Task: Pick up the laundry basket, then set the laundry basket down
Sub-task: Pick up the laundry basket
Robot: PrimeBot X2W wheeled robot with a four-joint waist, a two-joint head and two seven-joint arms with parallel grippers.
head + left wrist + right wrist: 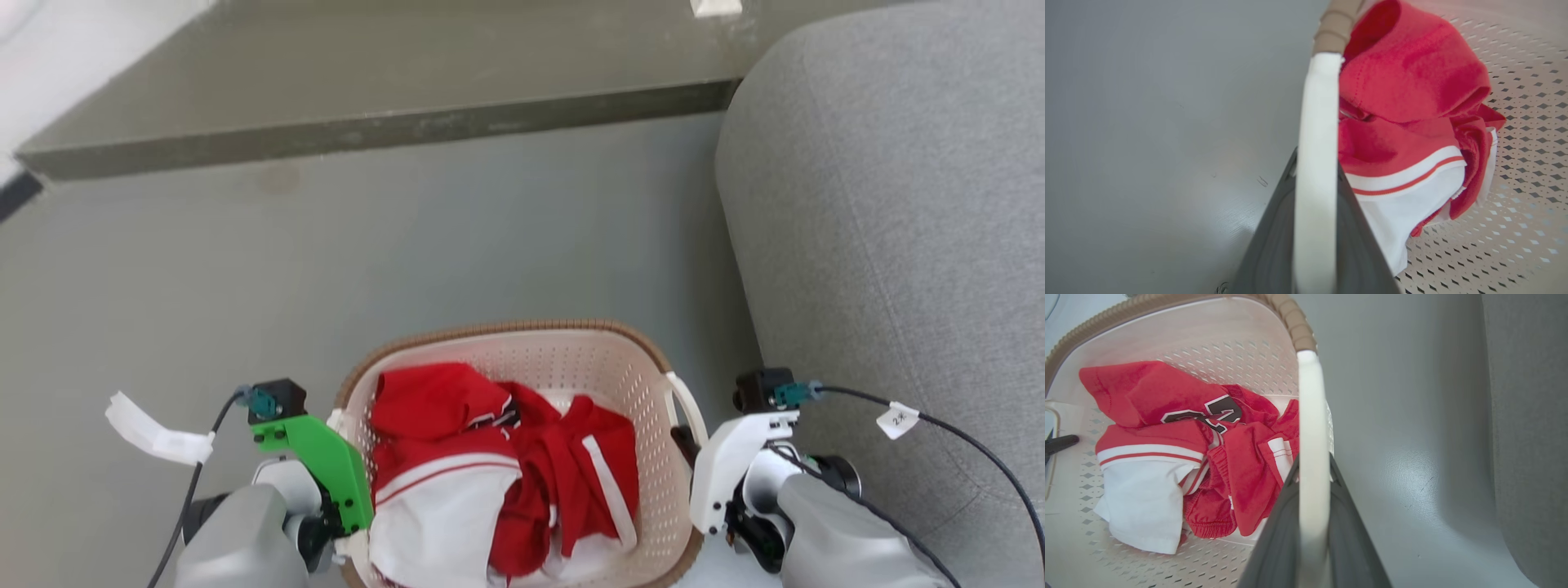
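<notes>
Grey sofa (898, 204) close along the right side of the laundry basket (571, 359); low olive ledge (367, 82) well ahead. Smooth grey floor (408, 245). Basket low centre between both arms: cream perforated walls, brown woven rim, red-and-white clothes (490, 457) inside. Both clenched: left tool (1316, 159) on left handle (1316, 102), right tool (1312, 461) on right handle (1312, 396). Lifted or resting: cannot tell.

**Laundry basket (571, 359) beside the grey sofa (898, 204)**

Cream-white, perforated and rounded-rectangular with a brown woven-look rim, it stands upright just left of the sofa, with red and white clothes (457, 400) heaped inside. Each white side handle is pinched between dark fingers: the left gripper (1316, 163) on the handle away from the sofa, the right gripper (1312, 465) on the sofa-side one.
</notes>
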